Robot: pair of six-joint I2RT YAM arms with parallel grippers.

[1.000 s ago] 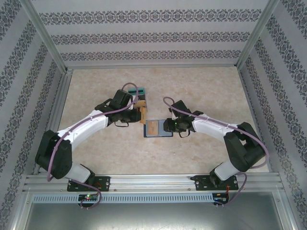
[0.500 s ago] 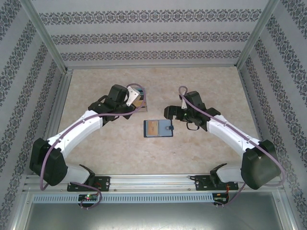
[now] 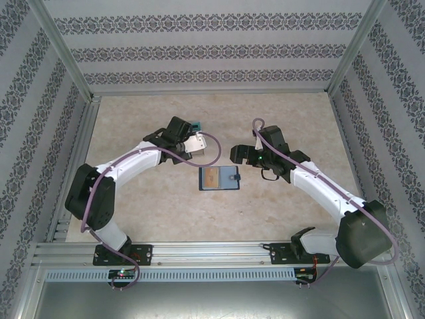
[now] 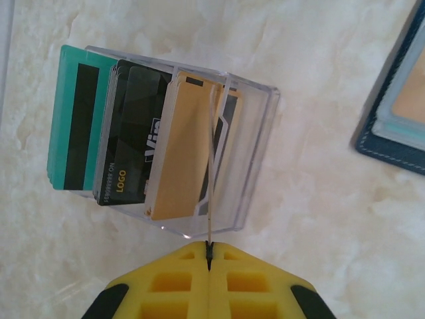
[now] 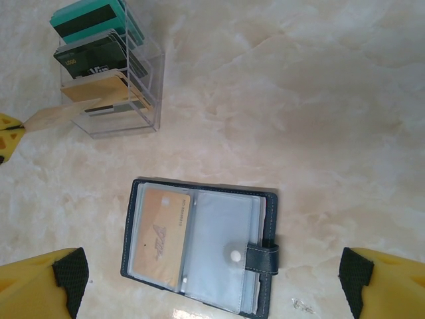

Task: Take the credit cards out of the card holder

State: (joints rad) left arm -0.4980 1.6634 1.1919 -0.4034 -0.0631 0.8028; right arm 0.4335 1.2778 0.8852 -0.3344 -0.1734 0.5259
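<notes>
One card holder [image 5: 199, 246] is lying open and flat on the marbled tabletop [image 5: 312, 100], approx. centre, between the two arms. It is showing a navy cover, pale clear sleeves inside, and a snap tab [image 5: 262, 256] folding over its right edge. A tan card [image 5: 163, 236] is sitting in the left sleeve; the right sleeve's contents I can't tell. Left pincer [image 4: 209, 247] is pinching tight on a thin pale card [image 4: 211, 166], seen edge-on, w/ its tip at a clear plastic box [image 4: 255, 146] standing just far-left of the holder. Inside the box more cards are standing on edge: a teal card [image 4: 66, 126] w/ a black stripe, a black card [image 4: 129, 146] w/ "LOGO" print, and a gold card [image 4: 182, 153]. Right pincer [image 3: 239, 155] is hovering by the holder's far-right corner, jaws standing wide apart, gripping nothing.
</notes>
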